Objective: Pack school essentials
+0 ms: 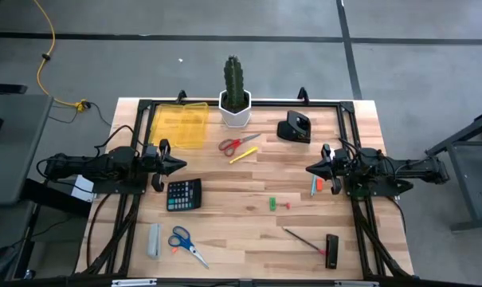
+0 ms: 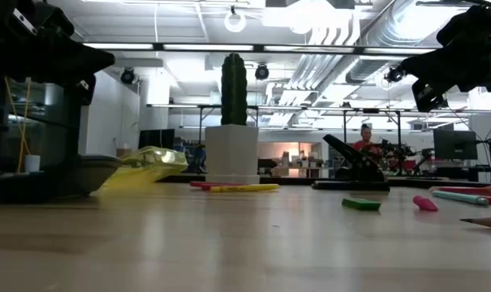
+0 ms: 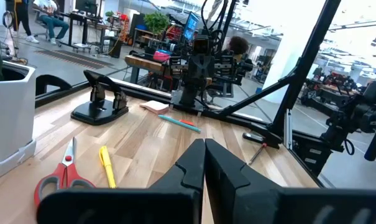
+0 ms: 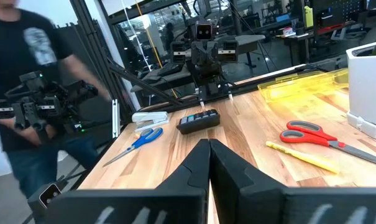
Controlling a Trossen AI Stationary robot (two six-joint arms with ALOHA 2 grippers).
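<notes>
Above table point(image 1: 248, 231), both tools shut, empty

Blurred person point(image 4: 32, 93) beyond the table — cut off by the edge.

Grey concrete floor point(image 1: 225, 20) w/ dark seam lines surrounds the light wood plank worktop point(image 1: 241, 227); a yellow cable point(image 1: 45, 48) snakes across floor beyond the worktop's far-left corner. Grey side tables sit off left edge point(image 1: 9, 143) & right edge point(image 1: 472, 171). Low view: open workshop behind, white ceiling w/ exposed silver ducts point(image 2: 367, 36), strip lights, round lamp point(image 2: 234, 20). Desks, monitors point(image 2: 454, 144), black frames farther back; a person in red point(image 2: 365, 142) at a desk. Right wrist view: a person in a dark T-shirt point(image 4: 35, 68) stands just off the worktop edge.
</notes>
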